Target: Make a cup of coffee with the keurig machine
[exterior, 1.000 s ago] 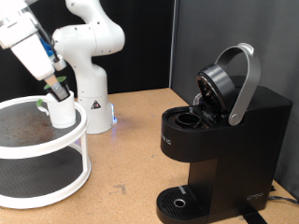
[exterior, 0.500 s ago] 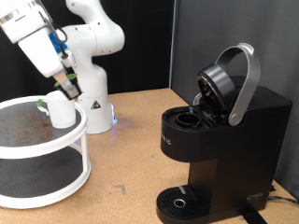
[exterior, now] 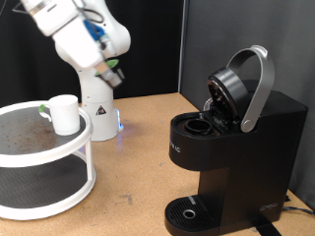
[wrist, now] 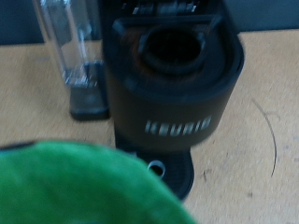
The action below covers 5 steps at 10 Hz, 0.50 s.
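Exterior view: the white robot arm's two-finger gripper (exterior: pixel 111 71) hangs in the air near the top of the picture, left of centre, in front of the arm's own white base, and it is closed on a small dark pod with a green top (exterior: pixel 113 72) pinched between its fingers. The small plain white cylindrical cup (exterior: pixel 65 114) stands upright on the upper shelf of a round white two-tier stand (exterior: pixel 59 202) at the exterior view's left, close to the shelf's right-hand rim and well apart from the gripper. The large boxy black keurig machine (exterior: pixel 236 157) sits on the wooden table (exterior: pixel 133 162) at the exterior view's right, its grey-silver arched lid handle (exterior: pixel 258 84) raised and the lid tipped back, so the round pod chamber is open to view; the round drip tray (exterior: pixel 187 210) at its base carries nothing. In the wrist view a blurred green mass, the pod's top (wrist: pixel 84 187), fills the foreground, and beyond it stands the machine's front (wrist: pixel 173 89) with its open chamber and the KEURIG lettering, a clear water tank (wrist: pixel 73 47) beside it.
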Motion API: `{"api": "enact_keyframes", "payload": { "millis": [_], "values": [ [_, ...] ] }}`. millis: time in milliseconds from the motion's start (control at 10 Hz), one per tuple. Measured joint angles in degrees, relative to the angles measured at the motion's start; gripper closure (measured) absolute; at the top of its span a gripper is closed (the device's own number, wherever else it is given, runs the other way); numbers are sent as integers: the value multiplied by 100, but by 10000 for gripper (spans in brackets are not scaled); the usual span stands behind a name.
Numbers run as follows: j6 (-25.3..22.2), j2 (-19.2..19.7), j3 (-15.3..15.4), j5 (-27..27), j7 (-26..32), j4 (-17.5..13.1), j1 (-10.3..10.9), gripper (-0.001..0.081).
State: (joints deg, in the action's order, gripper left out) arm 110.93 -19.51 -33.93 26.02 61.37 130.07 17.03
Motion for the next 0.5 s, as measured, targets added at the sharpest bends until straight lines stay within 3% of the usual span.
{"api": "enact_keyframes", "payload": {
  "millis": [200,500],
  "values": [
    [328,15,167,186,-232,-39,98,330],
    [383,17,202,495,-241,-33,162,330]
  ]
}}
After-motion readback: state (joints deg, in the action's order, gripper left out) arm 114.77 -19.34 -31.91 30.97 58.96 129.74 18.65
